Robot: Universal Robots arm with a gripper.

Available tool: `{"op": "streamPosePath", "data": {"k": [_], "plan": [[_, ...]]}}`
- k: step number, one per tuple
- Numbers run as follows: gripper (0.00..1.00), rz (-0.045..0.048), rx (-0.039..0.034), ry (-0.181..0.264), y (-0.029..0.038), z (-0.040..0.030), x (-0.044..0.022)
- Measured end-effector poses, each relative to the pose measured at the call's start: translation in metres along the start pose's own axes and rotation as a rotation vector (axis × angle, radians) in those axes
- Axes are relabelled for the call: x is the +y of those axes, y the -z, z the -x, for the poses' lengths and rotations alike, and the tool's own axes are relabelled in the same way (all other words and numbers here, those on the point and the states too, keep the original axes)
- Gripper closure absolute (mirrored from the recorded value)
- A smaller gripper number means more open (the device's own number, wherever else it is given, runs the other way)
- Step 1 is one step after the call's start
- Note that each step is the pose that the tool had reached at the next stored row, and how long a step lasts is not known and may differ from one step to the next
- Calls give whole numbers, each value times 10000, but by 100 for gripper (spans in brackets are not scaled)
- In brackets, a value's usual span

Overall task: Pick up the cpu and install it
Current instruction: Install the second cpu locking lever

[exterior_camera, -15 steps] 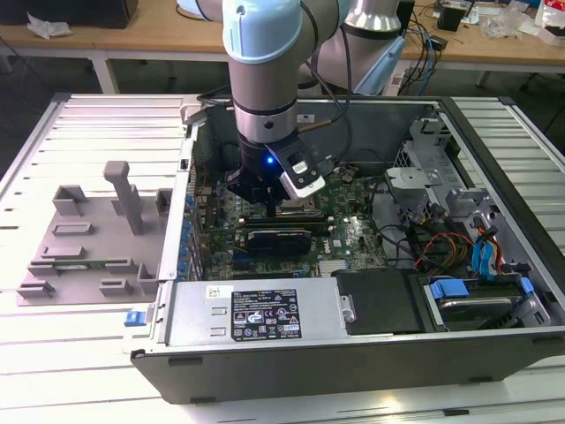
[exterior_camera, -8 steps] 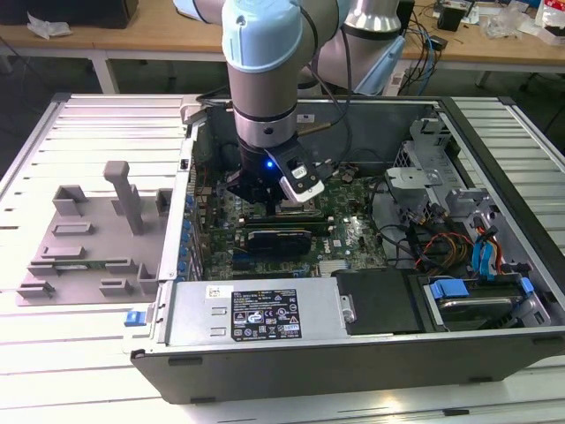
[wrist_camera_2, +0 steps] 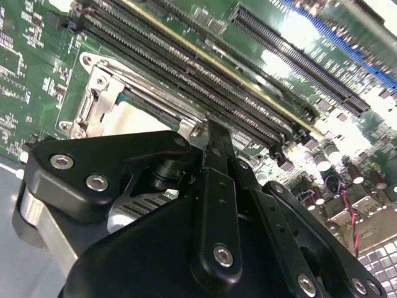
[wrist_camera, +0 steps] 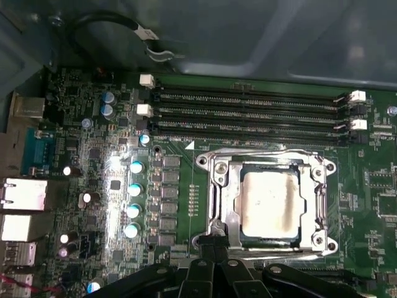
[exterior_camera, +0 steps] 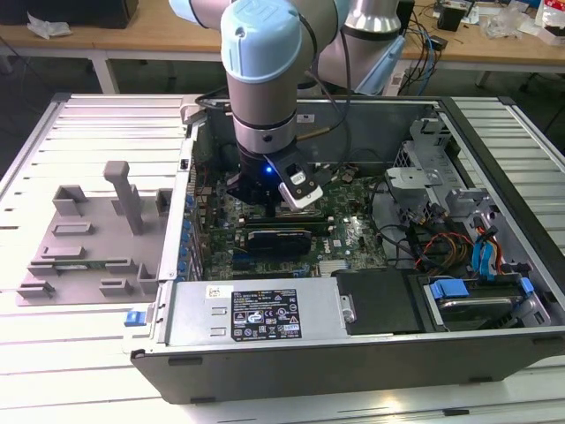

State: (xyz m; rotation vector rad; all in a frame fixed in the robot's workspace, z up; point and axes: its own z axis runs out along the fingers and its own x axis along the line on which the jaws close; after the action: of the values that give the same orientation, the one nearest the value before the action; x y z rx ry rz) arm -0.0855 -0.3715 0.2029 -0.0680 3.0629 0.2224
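We are hovering the gripper (wrist_camera: 214, 245) at the socket's (wrist_camera: 214, 186) six o'clock edge, where the cpu (wrist_camera: 271, 202) is lying seated; the fingers are clenched. Pressing down off-centre here risks bending pins or scraping the board (wrist_camera: 93, 161).

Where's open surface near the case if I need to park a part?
Bare slatted table lies in front of the grey tray by the case wall, and beyond the tray. Inside it is crowded: end effector over the cpu in its socket, memory slots, cables.
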Motion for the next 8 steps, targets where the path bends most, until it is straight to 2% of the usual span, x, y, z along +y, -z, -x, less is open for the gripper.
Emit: {"op": "streamPosePath", "data": {"k": [2, 4, 5, 8], "plan": [[89, 217, -12, -14, -19, -31, -10], [89, 331, -18, -22, -26, -66, -13], [89, 374, -21, -23, -29, -80, -13], [89, 370, -19, -25, -9, -80, -11]]}}
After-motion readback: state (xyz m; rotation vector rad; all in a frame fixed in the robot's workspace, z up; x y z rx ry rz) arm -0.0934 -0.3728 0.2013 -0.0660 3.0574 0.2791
